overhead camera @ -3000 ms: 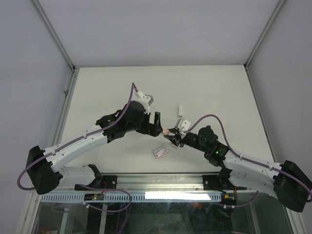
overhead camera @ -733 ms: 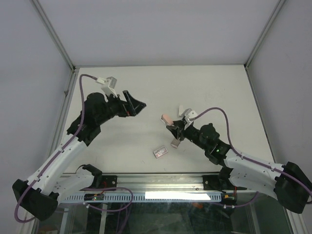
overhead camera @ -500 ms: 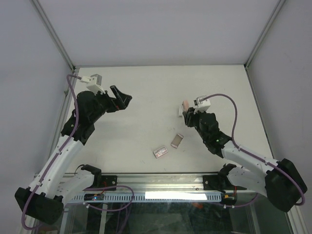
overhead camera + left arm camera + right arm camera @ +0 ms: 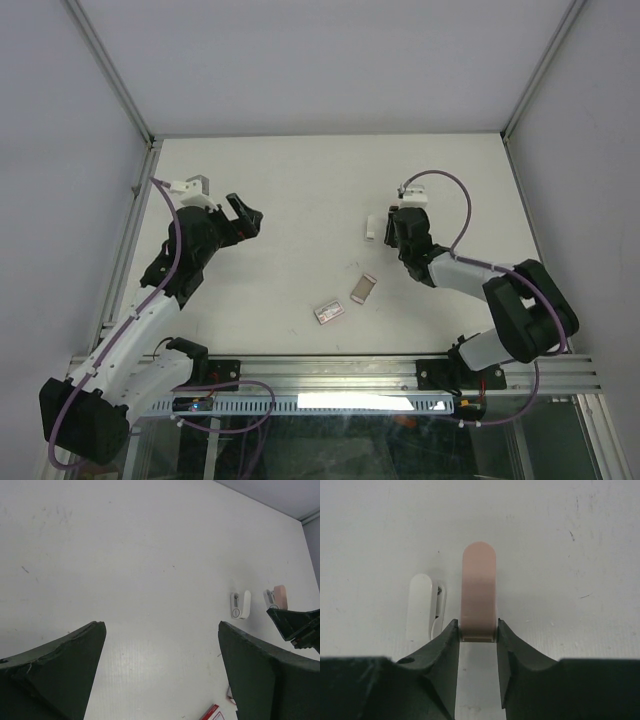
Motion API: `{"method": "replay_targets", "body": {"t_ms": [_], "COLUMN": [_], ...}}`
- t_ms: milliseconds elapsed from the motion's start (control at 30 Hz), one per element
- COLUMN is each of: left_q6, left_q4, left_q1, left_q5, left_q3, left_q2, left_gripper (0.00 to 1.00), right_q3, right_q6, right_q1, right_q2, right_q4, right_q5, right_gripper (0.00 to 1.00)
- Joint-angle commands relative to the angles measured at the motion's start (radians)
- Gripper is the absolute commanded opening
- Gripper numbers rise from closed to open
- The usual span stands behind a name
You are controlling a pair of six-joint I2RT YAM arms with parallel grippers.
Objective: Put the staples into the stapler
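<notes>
My right gripper (image 4: 477,630) is shut on the near end of the pale pink stapler (image 4: 479,592), which is low over the table at the back right. In the top view the right gripper (image 4: 388,228) hides the pink part. A small white piece with a metal clip (image 4: 422,607) lies just left of the stapler and shows in the top view (image 4: 371,227) and the left wrist view (image 4: 240,604). The pink stapler also shows in the left wrist view (image 4: 279,595). My left gripper (image 4: 241,217) is open and empty at the left (image 4: 161,625). The staples are not in view.
A grey-brown rectangular sleeve (image 4: 363,288) and a flat red-and-white box (image 4: 328,312) lie on the white table (image 4: 300,180) near its front middle. A corner of the box shows in the left wrist view (image 4: 212,713). Metal frame rails border the table.
Both grippers have parted from the middle. The left arm has swung away to the left and is open. The right gripper has carried the pink stapler back right, beside the white piece.
</notes>
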Motion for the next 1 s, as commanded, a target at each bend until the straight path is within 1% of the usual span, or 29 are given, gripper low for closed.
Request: {"method": "replay_targets", "body": {"t_ms": [0,133,367,433,467,500,567,600,667,733,767,800,900,967], "left_q6": [-0.001,-0.002,0.014,0.017,0.018,0.020,0.025,0.028,0.036,0.031,0.030,0.031,0.040,0.040], "left_q4": [0.115,0.132,0.155,0.161,0.166,0.171,0.191,0.206,0.237,0.263,0.273,0.284,0.334,0.376], "left_q1": [0.013,0.014,0.016,0.016,0.017,0.018,0.024,0.026,0.036,0.059,0.074,0.093,0.165,0.253], "left_q5": [-0.075,-0.097,-0.135,-0.145,-0.149,-0.153,-0.156,-0.156,-0.149,-0.132,-0.119,-0.110,-0.089,-0.041], "left_q3": [-0.022,-0.039,-0.062,-0.067,-0.071,-0.075,-0.088,-0.096,-0.116,-0.135,-0.141,-0.151,-0.177,-0.197], "left_q2": [-0.009,-0.003,0.005,0.013,0.018,0.023,0.030,0.035,0.046,0.064,0.074,0.084,0.096,0.105], "left_gripper": [0.99,0.99,0.99,0.99,0.99,0.99,0.99,0.99,0.99,0.99,0.99,0.99,0.99,0.99], "right_q3": [0.064,0.076,0.093,0.103,0.111,0.110,0.097,0.089,0.075,0.062,0.056,0.050,0.034,0.024], "right_q6": [0.024,0.025,0.025,0.054,0.077,0.085,0.092,0.095,0.098,0.097,0.095,0.092,0.083,0.068], "right_q1": [-0.003,-0.001,0.003,0.001,-0.001,-0.001,0.000,-0.002,-0.001,-0.002,-0.003,-0.005,-0.017,-0.042], "right_q2": [0.065,0.123,0.185,0.192,0.193,0.191,0.177,0.168,0.147,0.123,0.112,0.096,0.027,-0.040], "right_q4": [0.101,0.122,0.113,0.079,0.058,0.049,0.060,0.067,0.076,0.079,0.079,0.073,0.049,0.030], "right_q5": [-0.002,-0.038,-0.038,-0.095,-0.094,-0.095,-0.110,-0.116,-0.117,-0.116,-0.118,-0.121,-0.139,-0.163], "right_gripper": [0.00,0.00,0.00,0.01,0.15,0.26,0.45,0.52,0.62,0.68,0.79,0.85,0.89,0.90]}}
